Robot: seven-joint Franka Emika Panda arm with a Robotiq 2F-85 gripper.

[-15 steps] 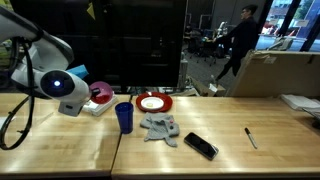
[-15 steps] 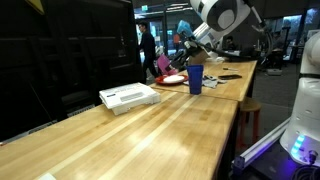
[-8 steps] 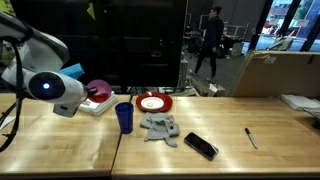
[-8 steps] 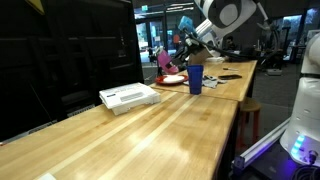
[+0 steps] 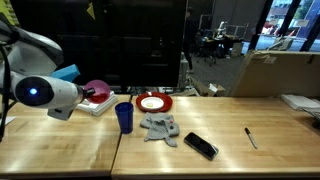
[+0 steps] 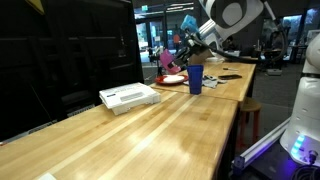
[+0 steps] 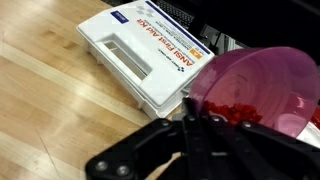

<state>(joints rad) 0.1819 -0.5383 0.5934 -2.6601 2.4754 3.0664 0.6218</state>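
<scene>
In the wrist view, the gripper [image 7: 189, 122] is seen from behind, its fingers drawn together on the near rim of a pink bowl [image 7: 255, 80]. The bowl is held over the right end of a white first-aid box [image 7: 135, 55], whose red lettering can be read only here. Darker red pieces inside the bowl can be made out clearly, and the bowl's right side is cut off by the frame.

In an exterior view, the bowl [image 5: 97, 89] is shown just above the box [image 5: 98, 105] at the back of the wooden table [image 5: 60, 150]. The fingers are visible as a dark stub at the bowl's rim. Things missing from the wrist view are laid out here: a blue cup [image 5: 124, 117], a red plate [image 5: 153, 102], a grey cloth [image 5: 160, 127], a phone [image 5: 200, 146] and a pen [image 5: 251, 138].

In an exterior view along the table, the box [image 6: 130, 96] is seen nearest, with the cup [image 6: 195, 78] beyond it. The bowl [image 6: 164, 61] is a small pink shape, and the grip on it is too small to judge.
</scene>
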